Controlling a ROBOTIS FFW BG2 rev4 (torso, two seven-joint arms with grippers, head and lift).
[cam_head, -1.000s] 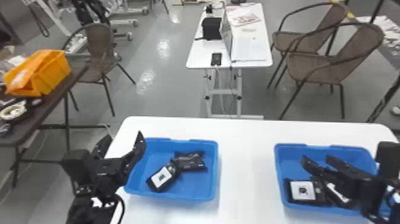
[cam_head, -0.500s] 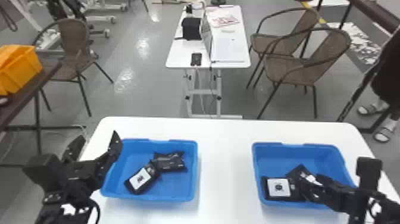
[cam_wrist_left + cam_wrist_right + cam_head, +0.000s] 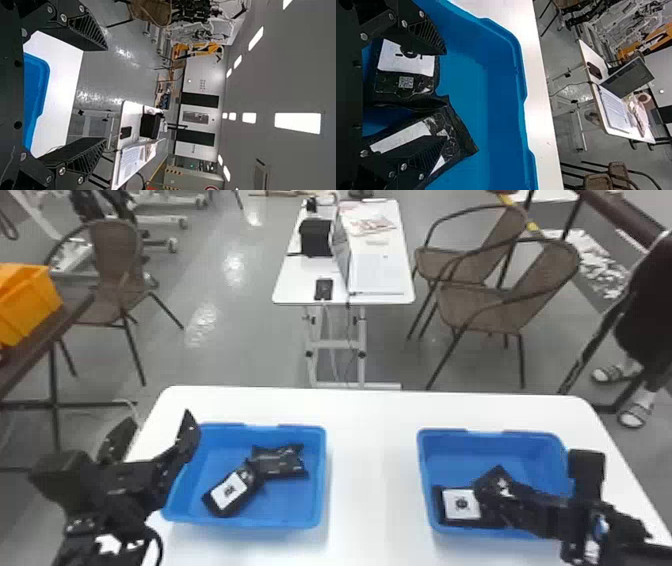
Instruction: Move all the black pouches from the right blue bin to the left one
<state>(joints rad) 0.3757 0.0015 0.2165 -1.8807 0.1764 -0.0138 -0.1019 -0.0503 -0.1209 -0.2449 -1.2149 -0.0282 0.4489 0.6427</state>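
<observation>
An orange bin (image 3: 25, 302) sits on a dark table (image 3: 30, 365) at the left of the head view, a wicker chair (image 3: 115, 255) behind it. In the lower left, the robot's left gripper (image 3: 156, 429) hangs at the edge of the left blue bin (image 3: 200, 517), its fingers spread wide with nothing between them. Two black pouches lie in that bin: one with a white label (image 3: 231, 494), set diagonally, and a darker one (image 3: 277, 462) against its upper end.

A laptop (image 3: 375, 272) and a black box (image 3: 316, 238) rest on a white table (image 3: 300, 290) at upper center. In the lower right, the right gripper (image 3: 509, 504) reaches into the right blue bin (image 3: 530, 437), fingers wide apart, one over each of two more pouches, a white-labeled one (image 3: 461, 506) and its neighbor (image 3: 492, 479). Two wicker chairs (image 3: 515, 295) stand at upper right.
</observation>
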